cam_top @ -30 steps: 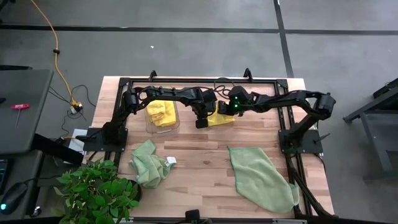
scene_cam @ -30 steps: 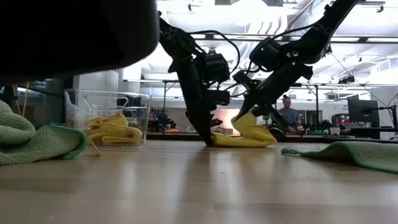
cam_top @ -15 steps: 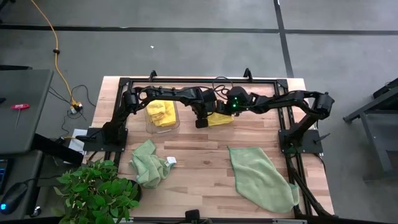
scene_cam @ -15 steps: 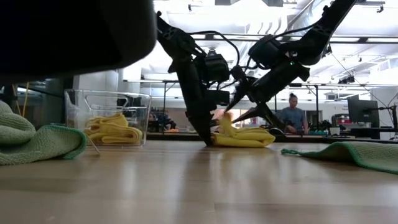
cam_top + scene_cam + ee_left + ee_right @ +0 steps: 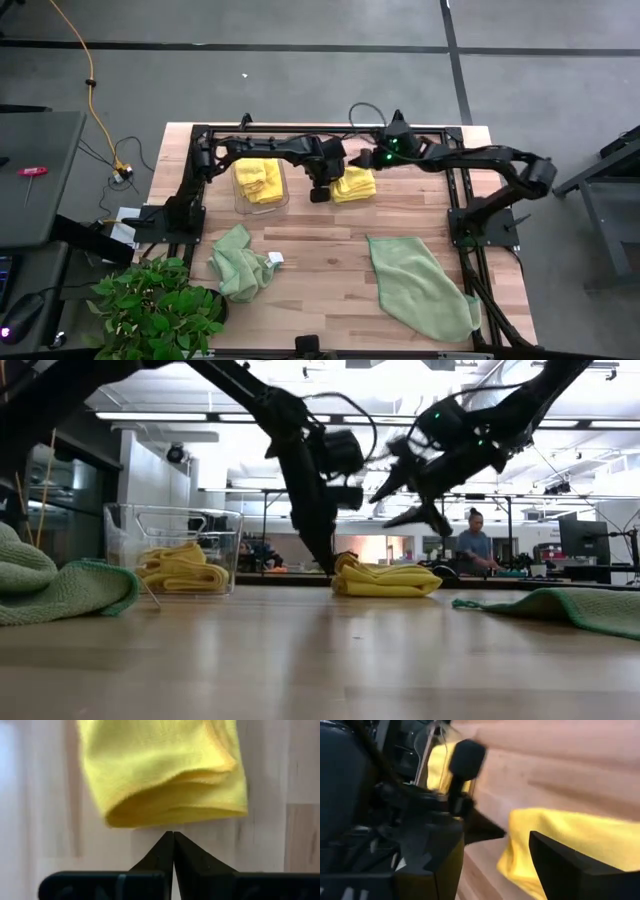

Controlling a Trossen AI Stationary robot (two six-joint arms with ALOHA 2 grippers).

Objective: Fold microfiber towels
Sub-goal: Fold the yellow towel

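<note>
Yellow folded towel point(image 5: 354, 184) lies just beside closed, empty left end effector point(image 5: 318, 195).

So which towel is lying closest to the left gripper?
The folded yellow towel on the bare table, right beside the left gripper. The other yellow ones sit in the clear bin; the green ones lie farther off.

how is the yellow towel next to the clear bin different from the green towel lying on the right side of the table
The yellow towel is folded into a compact, layered bundle; the green towel lies spread open in a single layer. The yellow towel sits in the middle of the table's far half beside the left hand; the green towel lies near the front right corner, away from both arms. The yellow towel covers far less table than the green one. Both are soft cloths resting on the wood.
</note>
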